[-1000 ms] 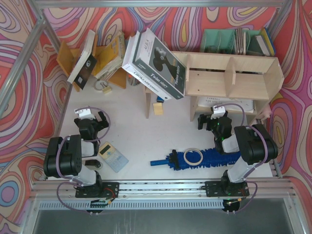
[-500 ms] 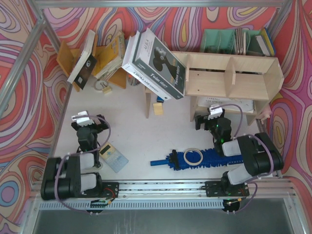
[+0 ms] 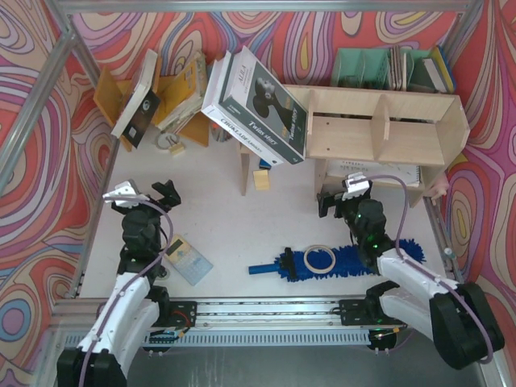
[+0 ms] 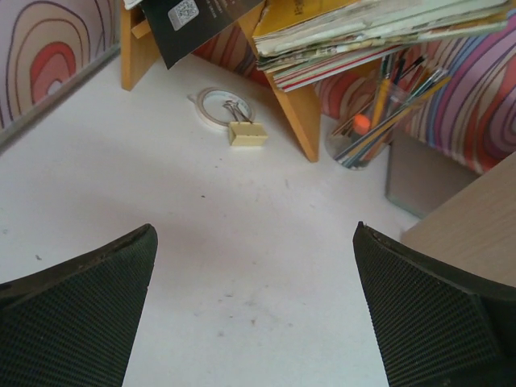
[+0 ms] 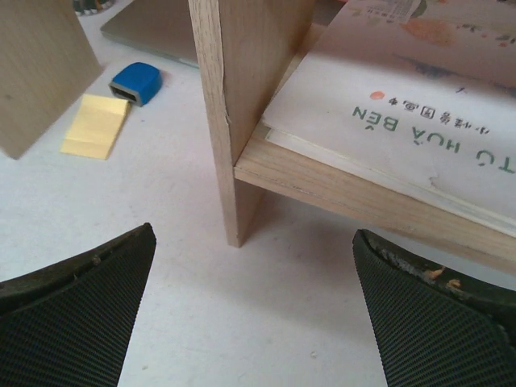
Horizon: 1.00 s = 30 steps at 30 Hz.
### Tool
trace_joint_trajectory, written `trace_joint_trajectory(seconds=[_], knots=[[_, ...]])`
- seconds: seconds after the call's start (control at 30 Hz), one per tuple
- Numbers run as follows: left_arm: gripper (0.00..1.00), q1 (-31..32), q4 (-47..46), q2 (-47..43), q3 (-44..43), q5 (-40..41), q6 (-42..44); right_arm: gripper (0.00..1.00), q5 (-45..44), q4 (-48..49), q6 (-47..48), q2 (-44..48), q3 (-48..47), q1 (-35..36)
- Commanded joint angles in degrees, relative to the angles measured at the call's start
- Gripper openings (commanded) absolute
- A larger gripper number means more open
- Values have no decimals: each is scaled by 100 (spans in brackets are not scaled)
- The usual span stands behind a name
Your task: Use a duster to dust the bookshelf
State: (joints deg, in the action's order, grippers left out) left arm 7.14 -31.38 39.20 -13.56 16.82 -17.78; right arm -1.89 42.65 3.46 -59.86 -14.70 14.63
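Pens [image 4: 397,90] in cup [image 4: 355,147]; booklet [image 5: 403,89] on bookshelf [image 3: 387,121]. Duster [image 3: 355,262] on worktop [image 3: 234,226] near wide-open right claw [image 3: 337,195], untouched. Left claw [image 3: 145,192] wide.

I was working in a lab test cell: metal framing [image 3: 258,6] and swirl-printed walls [image 3: 322,32] boxed in a white tabletop [image 3: 218,218] staged with books [image 3: 258,105] and a calculator [image 3: 187,258].

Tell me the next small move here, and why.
Probably draw the right gripper back from the bookshelf leg and down toward the duster handle. It and the left gripper stand open and empty. The duster lies untouched on the table by the right arm's base, a white ring resting on its head.
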Motion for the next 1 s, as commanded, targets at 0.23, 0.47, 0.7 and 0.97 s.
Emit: trace_joint_trajectory(seconds=[0.23,0.47,0.7,0.97], knots=[[98,33,3543,-1091,-765,668,-2445,99,-505,-3656,-3204,1084,-1250,30],[98,-15,4329,-1773,-699,493,-3599,99,95,-4241,-2615,852,-1580,202],[98,310,5720,-81,-2402,-925,-2822,94,-1077,-4969,-2867,607,-1928,1787],[95,3279,5932,1202,-3273,-714,-2549,89,-1644,-4963,-3483,722,-1742,1991]])
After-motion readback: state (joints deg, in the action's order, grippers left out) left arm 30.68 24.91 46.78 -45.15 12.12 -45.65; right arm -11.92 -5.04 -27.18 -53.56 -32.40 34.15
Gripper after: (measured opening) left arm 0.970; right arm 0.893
